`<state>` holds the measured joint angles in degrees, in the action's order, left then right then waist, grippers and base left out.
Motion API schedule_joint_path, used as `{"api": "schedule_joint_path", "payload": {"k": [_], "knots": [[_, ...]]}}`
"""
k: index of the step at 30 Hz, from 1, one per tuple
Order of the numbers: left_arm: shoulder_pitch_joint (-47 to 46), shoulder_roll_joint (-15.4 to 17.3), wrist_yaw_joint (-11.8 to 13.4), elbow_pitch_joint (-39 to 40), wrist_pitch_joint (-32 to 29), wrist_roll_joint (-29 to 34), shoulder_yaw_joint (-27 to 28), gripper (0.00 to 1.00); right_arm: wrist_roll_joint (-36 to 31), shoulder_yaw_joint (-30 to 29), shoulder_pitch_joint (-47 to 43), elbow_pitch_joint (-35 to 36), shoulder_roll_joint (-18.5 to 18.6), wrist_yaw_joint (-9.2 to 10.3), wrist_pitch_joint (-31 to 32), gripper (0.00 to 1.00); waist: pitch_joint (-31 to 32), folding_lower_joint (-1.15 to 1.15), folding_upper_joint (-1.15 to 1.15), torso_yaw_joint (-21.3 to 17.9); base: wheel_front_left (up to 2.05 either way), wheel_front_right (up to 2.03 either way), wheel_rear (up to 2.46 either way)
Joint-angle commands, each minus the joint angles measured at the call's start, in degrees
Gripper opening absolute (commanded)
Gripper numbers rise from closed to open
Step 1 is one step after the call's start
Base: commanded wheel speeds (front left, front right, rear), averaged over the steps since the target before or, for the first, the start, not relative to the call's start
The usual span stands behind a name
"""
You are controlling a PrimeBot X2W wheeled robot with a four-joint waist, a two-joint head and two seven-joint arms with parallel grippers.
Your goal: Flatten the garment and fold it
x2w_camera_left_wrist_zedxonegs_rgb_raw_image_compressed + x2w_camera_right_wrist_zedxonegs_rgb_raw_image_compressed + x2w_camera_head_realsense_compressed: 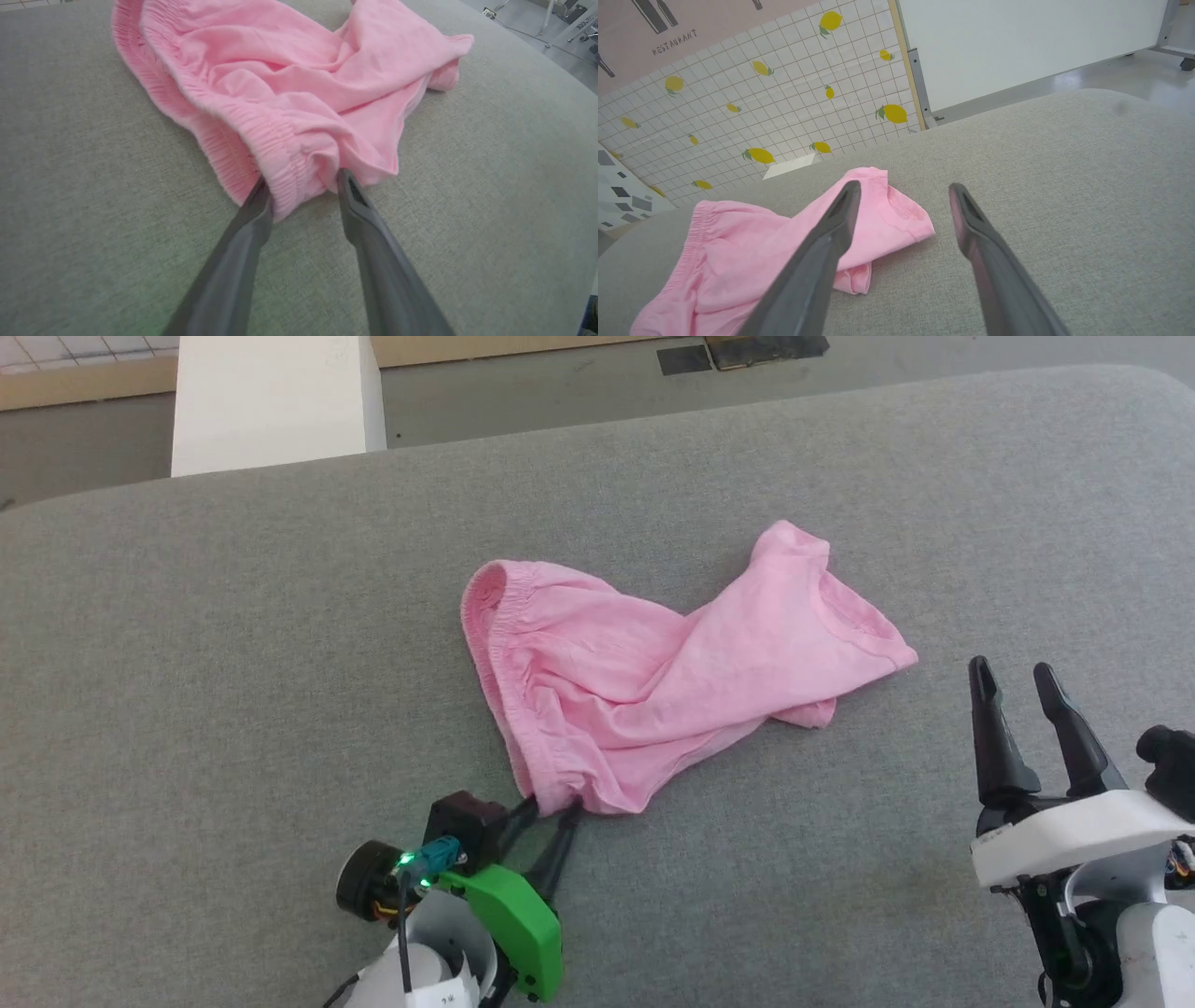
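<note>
The left claw [551, 805], jaws apart, straddles the shorts' [653, 672] waistband end over the open desk top, likely to pinch it; the right claw [1009, 666] hovers open.

- Head view looks steeply down from the near side onto the desk [187, 616], taking in the whole garment [653, 663], the left tool [549, 807] and the right tool [1009, 667].
- Left wrist view sits low and very near, facing along its fingers [233, 261] at the garment's waistband (the head view's lower middle).
- Right wrist view stands farther back, facing low across the desk towards a lemon-patterned wall [761, 116]; all three share the garment.
</note>
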<state>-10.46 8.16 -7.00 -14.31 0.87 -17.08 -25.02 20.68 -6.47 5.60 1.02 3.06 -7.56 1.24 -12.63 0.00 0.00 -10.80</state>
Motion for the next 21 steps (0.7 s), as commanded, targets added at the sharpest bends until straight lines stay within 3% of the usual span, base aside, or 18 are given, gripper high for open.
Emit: {"api": "schedule_joint_path", "payload": {"k": [1, 11, 21], "knots": [[-0.7, 0.5, 0.2, -0.3, -0.2, -0.5, 0.1, 0.0, 0.2, 0.2, -0.7, -0.3, -0.2, 0.08, -0.2, 1.0, 0.1, 0.0, 0.0, 0.2, 0.0, 0.0, 0.0], [0.1, 0.4, 2.7, 0.9, 1.8, -2.3, 2.6, 0.0, -7.1, -0.6, 2.3, -5.1, -0.2, 0.08, 5.6, 1.0, 0.3, 0.0, 0.0, 2.7, 0.0, 0.0, 0.0], [-1.8, 0.3, 3.1, 2.1, 2.4, -2.7, 2.6, 0.0, -14.5, -2.7, 12.2, -16.6, -0.2, 0.08, 14.1, 1.0, -1.9, 0.0, 0.0, 5.6, 0.0, 0.0, 0.0]]}}
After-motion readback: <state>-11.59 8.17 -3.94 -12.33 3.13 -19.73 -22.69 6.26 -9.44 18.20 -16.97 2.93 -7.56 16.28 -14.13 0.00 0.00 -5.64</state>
